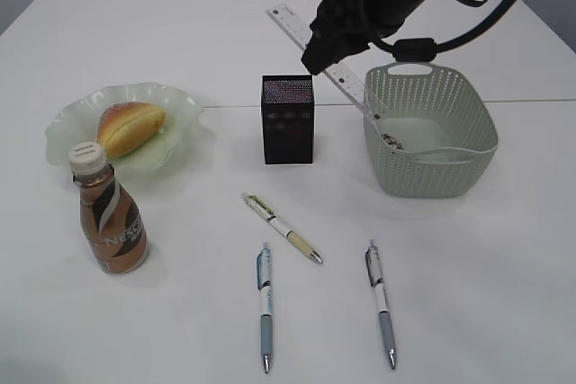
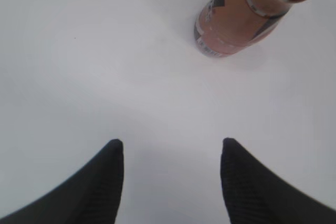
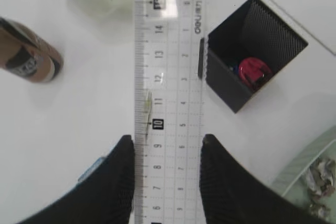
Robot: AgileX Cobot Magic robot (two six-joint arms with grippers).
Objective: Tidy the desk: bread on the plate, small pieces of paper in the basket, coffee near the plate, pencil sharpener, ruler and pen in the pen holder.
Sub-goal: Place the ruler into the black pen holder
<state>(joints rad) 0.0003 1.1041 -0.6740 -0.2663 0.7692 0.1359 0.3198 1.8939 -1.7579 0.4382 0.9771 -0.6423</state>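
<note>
Exterior: right gripper (image 1: 326,49) behind pen holder (image 1: 288,120), fingertips hidden, clamps ruler (image 1: 317,54); bread (image 1: 130,126) on plate (image 1: 184,105); paper scraps (image 1: 392,140) in basket (image 1: 430,130).
Left wrist: left gripper (image 2: 172,150) wide, empty; coffee bottle (image 2: 244,13) cut off.
Right wrist: red sharpener (image 3: 252,71) inside holder.

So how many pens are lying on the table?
3. A white-and-cream pen lies in front of the black mesh pen holder, a blue-grey pen lower left, another blue-grey pen lower right. None seems hidden.

Bread (image 1: 130,125) lies on the green plate (image 1: 184,105), coffee bottle (image 1: 110,218) upright beside it; clear ruler (image 3: 168,103) held aloft above the black pen holder (image 1: 288,119); three pens lie loose.
</note>
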